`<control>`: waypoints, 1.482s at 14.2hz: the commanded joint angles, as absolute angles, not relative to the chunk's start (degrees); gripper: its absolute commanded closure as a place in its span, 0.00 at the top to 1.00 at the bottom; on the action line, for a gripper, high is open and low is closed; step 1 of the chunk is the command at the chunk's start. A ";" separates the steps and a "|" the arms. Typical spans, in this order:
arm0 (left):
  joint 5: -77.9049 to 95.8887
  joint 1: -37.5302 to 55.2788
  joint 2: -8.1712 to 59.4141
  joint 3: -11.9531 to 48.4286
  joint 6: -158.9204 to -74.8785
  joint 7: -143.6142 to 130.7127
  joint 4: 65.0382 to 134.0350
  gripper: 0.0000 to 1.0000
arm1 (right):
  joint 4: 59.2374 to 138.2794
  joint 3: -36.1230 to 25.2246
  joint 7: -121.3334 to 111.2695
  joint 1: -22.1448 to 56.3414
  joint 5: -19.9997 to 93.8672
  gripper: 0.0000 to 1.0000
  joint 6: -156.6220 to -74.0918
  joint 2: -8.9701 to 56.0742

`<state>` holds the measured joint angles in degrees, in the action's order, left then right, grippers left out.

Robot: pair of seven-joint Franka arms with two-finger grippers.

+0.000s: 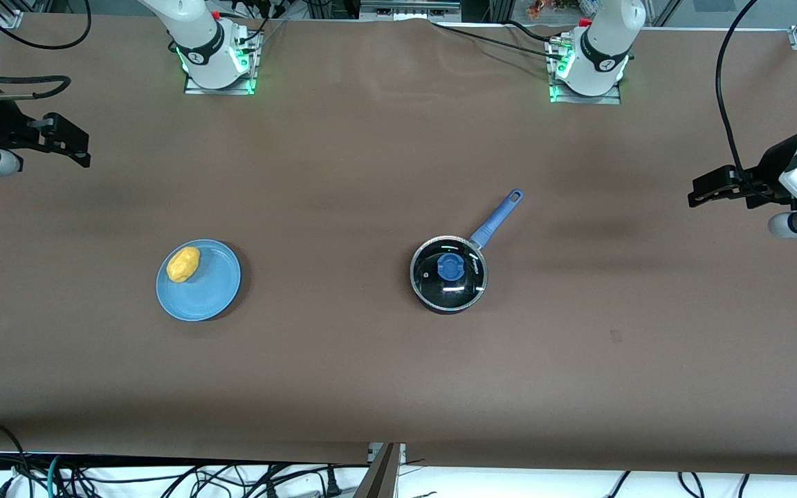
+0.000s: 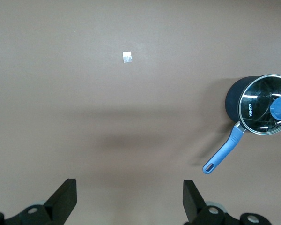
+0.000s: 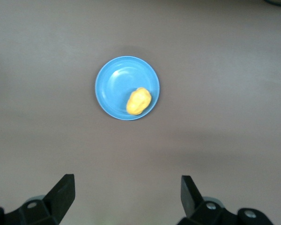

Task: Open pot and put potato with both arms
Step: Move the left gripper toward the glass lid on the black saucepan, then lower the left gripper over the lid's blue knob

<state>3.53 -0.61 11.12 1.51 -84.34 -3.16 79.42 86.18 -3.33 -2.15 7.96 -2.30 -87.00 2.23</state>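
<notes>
Brown matting covers the long table, with cables trailing along its edges and the two arm bases standing at the edge farthest from the front camera. On it sits the black saucepan, its clear glass lid seated on the rim and the blue knob at the lid's middle; its long blue handle runs away from the front camera, angled toward the left arm's end of the table. Well apart from it, toward the right arm's end, lies the light-blue plate, and the yellow potato rests on the plate, close to the rim. A small pale scrap lies on the bare mat in the left wrist view. The left gripper hangs over the mat at the left arm's end of the table, its jaws spread wide with nothing between them; the saucepan lies well off to one side of those jaws, out past one fingertip, its handle pointing back toward them. The right gripper hangs over the mat at the right arm's end, jaws likewise spread and empty; the plate and potato lie ahead of the gap between its fingers, well clear of the tips.
</notes>
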 commanded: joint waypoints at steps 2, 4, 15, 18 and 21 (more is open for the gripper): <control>4.13 -0.35 10.20 0.70 -83.85 -2.11 80.16 1.00 | 84.90 -4.75 -2.46 7.73 -0.18 1.00 -85.78 2.55; 4.22 -0.26 10.28 0.79 -84.11 -2.20 80.24 1.00 | 85.34 -4.75 -2.46 7.82 -0.18 1.00 -85.52 2.29; 4.49 13.33 23.36 9.67 -101.40 -25.73 81.04 1.00 | 90.44 -4.39 -2.64 8.26 -0.88 1.00 -87.71 -1.32; 4.66 18.35 29.07 9.76 -110.45 -34.34 80.95 1.00 | 90.35 -4.31 -2.55 8.53 -1.05 1.00 -88.06 -0.88; 4.14 22.58 34.17 9.67 -117.58 -37.87 80.60 1.00 | 90.35 -4.31 -2.11 8.53 -1.32 1.00 -88.50 -0.88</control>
<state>4.67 20.36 31.26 10.17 -114.73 -35.49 82.23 91.31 -4.29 -2.16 8.34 -0.95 -88.45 -1.17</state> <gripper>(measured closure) 0.000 0.000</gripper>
